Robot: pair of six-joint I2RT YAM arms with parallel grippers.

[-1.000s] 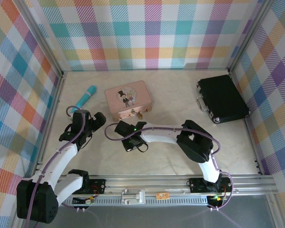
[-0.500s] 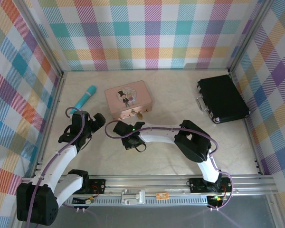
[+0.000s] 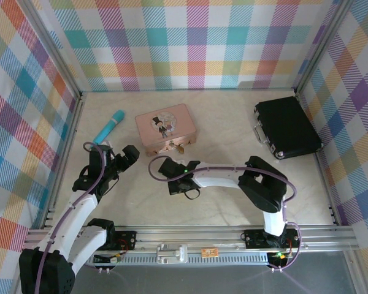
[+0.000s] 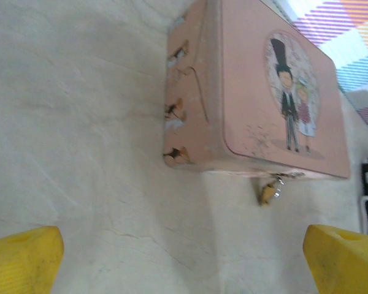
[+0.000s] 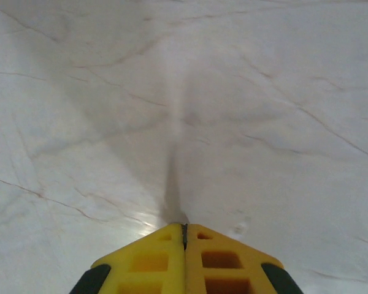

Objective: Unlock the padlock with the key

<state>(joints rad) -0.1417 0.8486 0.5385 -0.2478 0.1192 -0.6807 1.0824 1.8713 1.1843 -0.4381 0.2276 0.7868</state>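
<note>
**Padlock and grippers, with likely failure points.** The small brass padlock [image 4: 268, 191] hangs from the clasp on the front wall of the pink picture tin [image 4: 257, 92]. The tin lies lid-up on the pale veined worktop [image 3: 227, 116].

The right gripper [image 5: 184, 236] is low over bare worktop near the tin's front. Its yellow fingers are pressed together, with only a hairline seam between them. Whether the key sits in that seam cannot be told.

The left gripper [image 4: 184, 260] faces the tin from the left, with its fingers spread wide and nothing between them.

Probable hazards:
- **Empty pinch:** a thin, flat key on a smooth surface may slide out as the fingers meet.
- **Skewed key:** a key gripped off-axis would likely miss the keyhole.
- **Loose padlock:** it hangs free, so a push from the key may swing it aside unless the left gripper steadies it.
- **Sliding tin:** the tin appears light and may slide or turn under either gripper's contact, carrying the padlock out of line.
</note>
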